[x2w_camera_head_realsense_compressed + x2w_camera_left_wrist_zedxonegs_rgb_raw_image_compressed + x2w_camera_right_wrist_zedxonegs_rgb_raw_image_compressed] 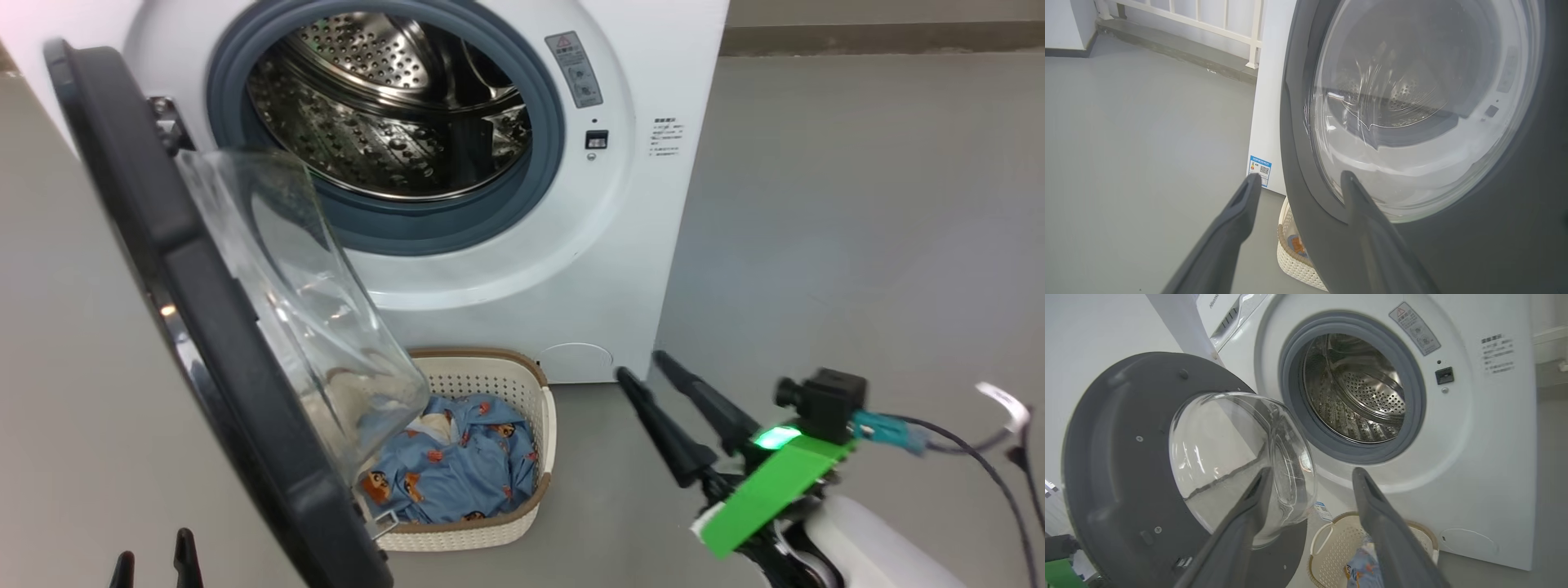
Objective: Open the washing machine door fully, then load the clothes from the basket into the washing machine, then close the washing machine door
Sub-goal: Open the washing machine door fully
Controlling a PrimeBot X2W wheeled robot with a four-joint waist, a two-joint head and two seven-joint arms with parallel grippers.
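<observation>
Grey floor (816,204) round the washing machine (653,245), washing machine door (204,310) open on its left, basket (522,376) at its foot holding the clothes (465,474) — my left gripper (1300,176), right gripper (642,365) both spread, empty.

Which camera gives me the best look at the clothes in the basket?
The head view: the clothes lie spread in the basket, their left edge behind the washing machine door glass. The right wrist view catches a blue patch at its bottom edge; the left wrist view, a sliver past the door rim.
</observation>
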